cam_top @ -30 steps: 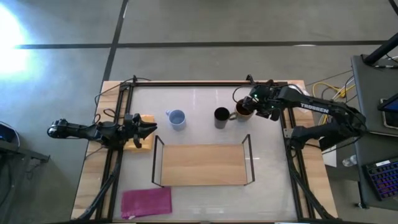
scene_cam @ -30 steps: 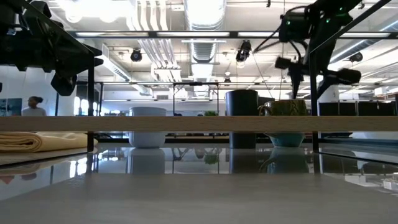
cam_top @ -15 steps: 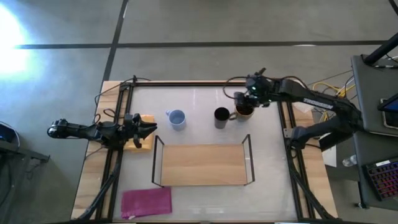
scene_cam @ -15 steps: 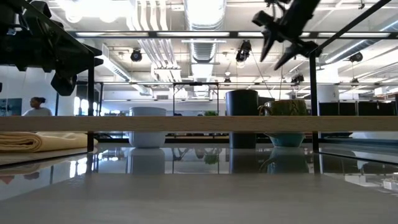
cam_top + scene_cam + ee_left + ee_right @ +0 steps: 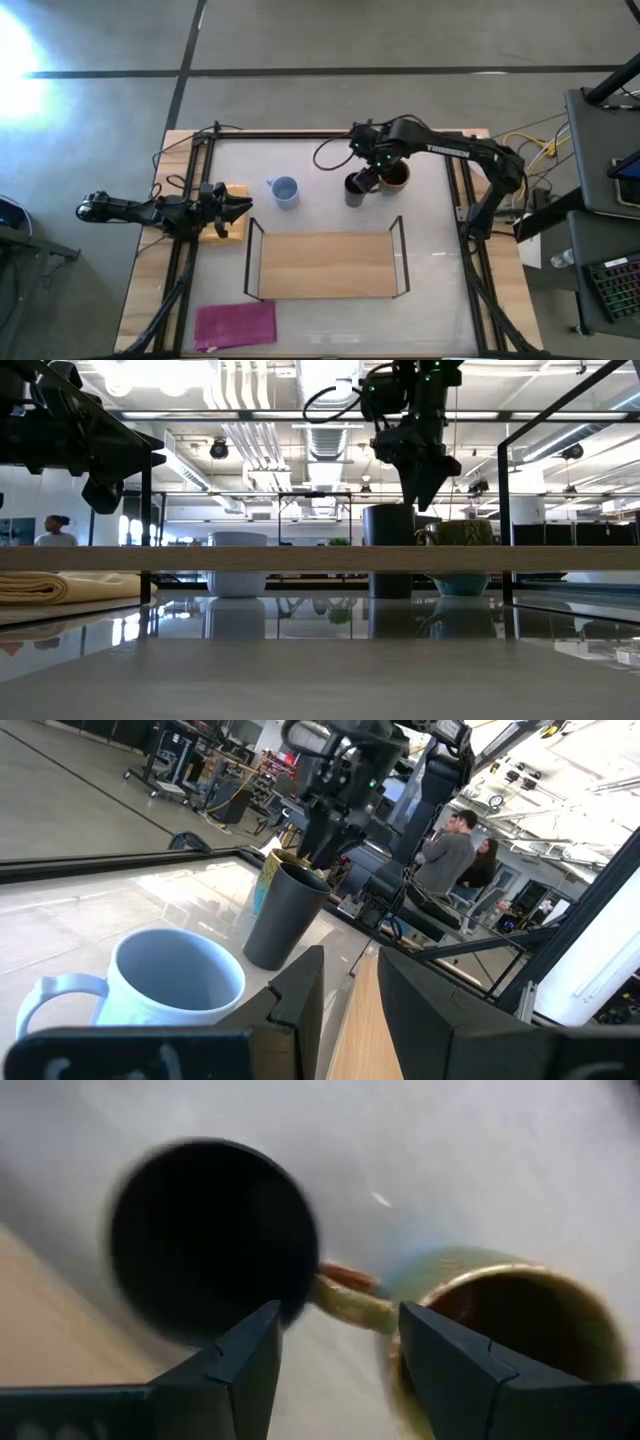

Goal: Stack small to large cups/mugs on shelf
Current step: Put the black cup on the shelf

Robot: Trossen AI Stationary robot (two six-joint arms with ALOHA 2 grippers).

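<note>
Three mugs stand on their bases in a row on the table beyond the shelf (image 5: 325,265): a light blue one (image 5: 285,190), a black one (image 5: 355,189) and a brown one (image 5: 396,177). My right gripper (image 5: 368,172) hangs open over them, fingers pointing down. In the right wrist view its fingers (image 5: 335,1370) stand above the brown mug's handle (image 5: 350,1295), between the black mug (image 5: 210,1235) and the brown mug (image 5: 500,1320), and touch nothing. My left gripper (image 5: 240,208) waits open and empty at the table's left, over a yellow cloth (image 5: 234,190).
The shelf's light-wood board (image 5: 320,558) has black wire uprights at both ends (image 5: 252,258) (image 5: 400,255). A pink cloth (image 5: 235,323) lies at the near left. A black frame (image 5: 330,133) runs along the table's far and side edges. People stand in the room behind (image 5: 450,850).
My right gripper has swung toward the table's left, from the right of the brown mug to above the gap between the black and brown mugs. It rose on the way, turned, and has come down again. The mugs have stayed where they were.
</note>
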